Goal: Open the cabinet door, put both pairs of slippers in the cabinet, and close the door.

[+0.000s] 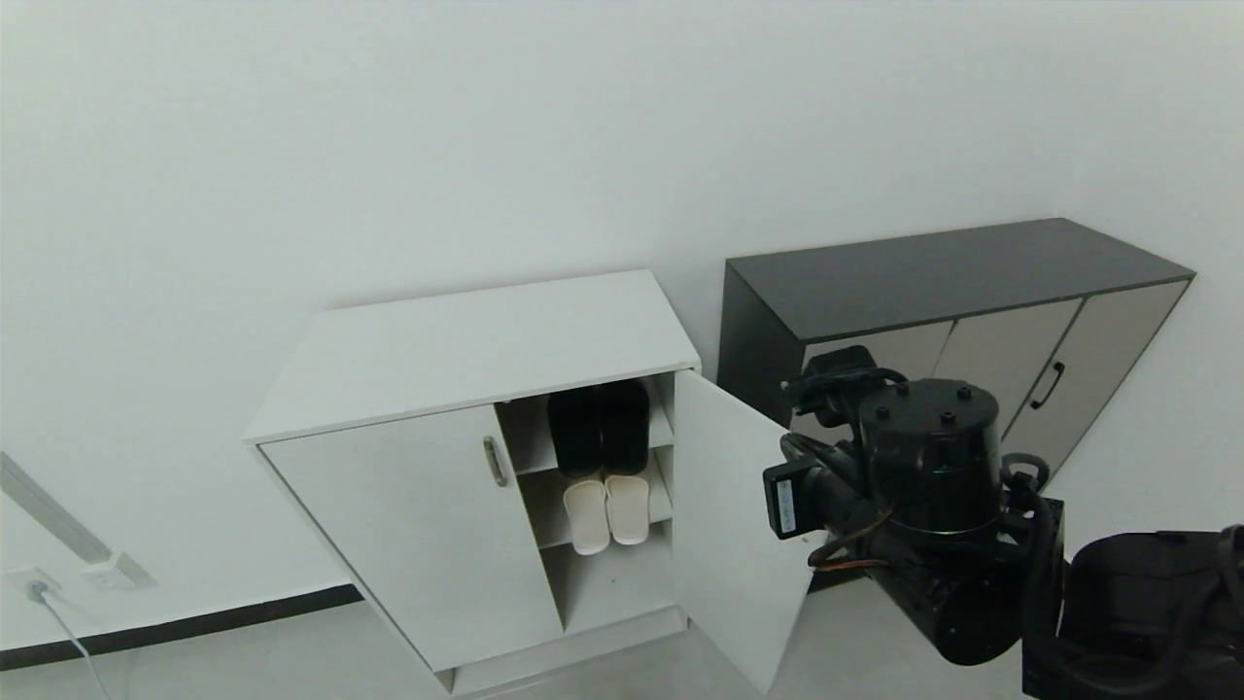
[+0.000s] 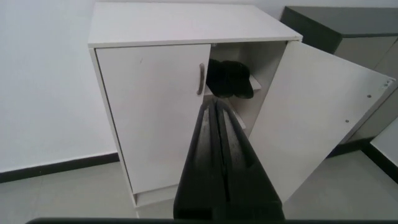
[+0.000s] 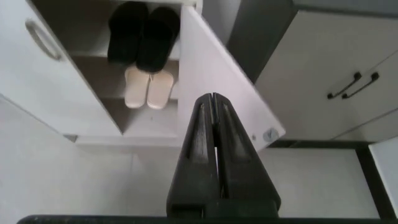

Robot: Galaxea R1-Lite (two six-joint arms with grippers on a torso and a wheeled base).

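Observation:
The white cabinet [image 1: 466, 350] stands against the wall, its left door [image 1: 418, 525] shut and its right door [image 1: 729, 515] swung wide open. Inside, a black pair of slippers [image 1: 598, 428] sits on the upper shelf and a white pair of slippers [image 1: 607, 510] on the shelf below. My right arm [image 1: 923, 476] hangs just right of the open door. In its wrist view the right gripper [image 3: 213, 98] is shut and empty, in line with the open door [image 3: 230, 87]. The left gripper [image 2: 215, 104] is shut and empty, facing the cabinet front below the black slippers [image 2: 230, 79].
A dark cabinet [image 1: 952, 262] with grey doors stands right of the white one, close behind the open door. A wall socket with a cable [image 1: 39, 588] is low on the left wall. Bare floor [image 1: 292, 661] lies in front of both cabinets.

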